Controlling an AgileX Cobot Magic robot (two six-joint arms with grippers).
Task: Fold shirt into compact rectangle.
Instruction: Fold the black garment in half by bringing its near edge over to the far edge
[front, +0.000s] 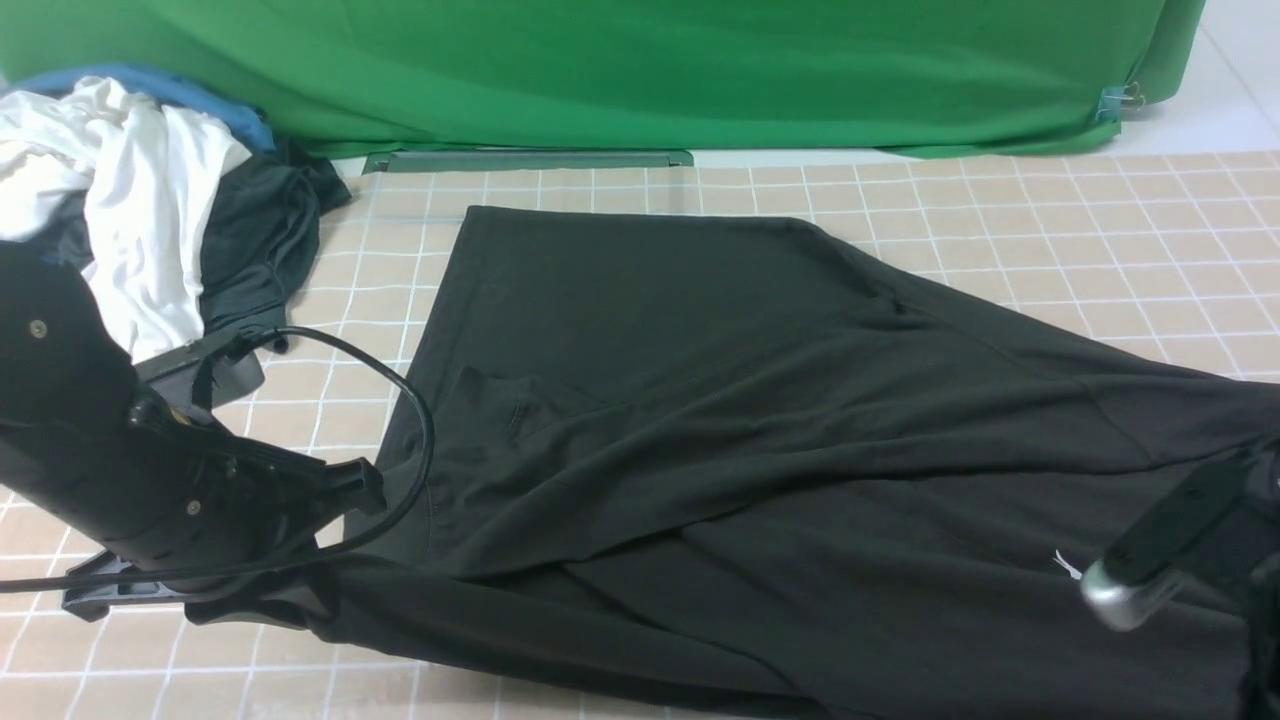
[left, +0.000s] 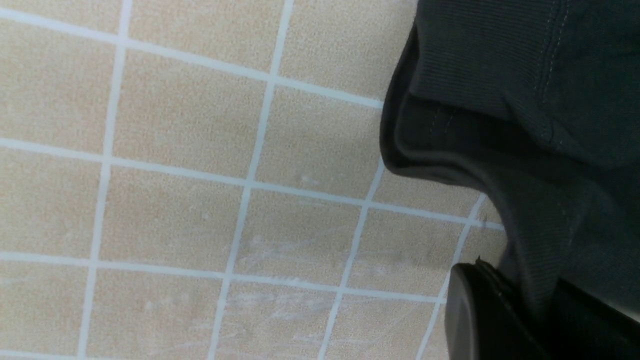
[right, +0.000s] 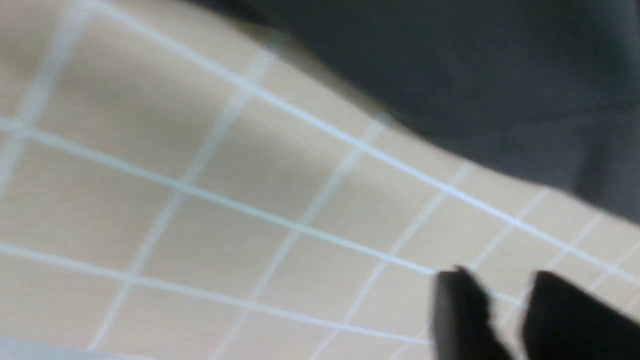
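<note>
The black shirt (front: 700, 380) lies spread across the tiled table (front: 1100, 230), creased, with one fold running along its near edge. At the near left, my left gripper (left: 530, 310) is shut on a hemmed edge of the shirt (left: 525, 100), and fabric runs between its fingers (left: 480, 320). The left arm (front: 150, 470) hides that grip in the front view. My right arm (front: 1170, 540) is low over the shirt's near right part. In the blurred right wrist view, the right gripper (right: 507, 310) has a narrow gap between its jaws. Only bare table shows in that gap, and the shirt (right: 475, 75) lies beyond it.
A pile of white (front: 130, 190), dark grey (front: 260, 240) and blue clothes sits at the back left corner. A green backdrop (front: 640, 70) hangs behind the table. A black cable (front: 420, 430) loops from the left arm over the shirt's left edge.
</note>
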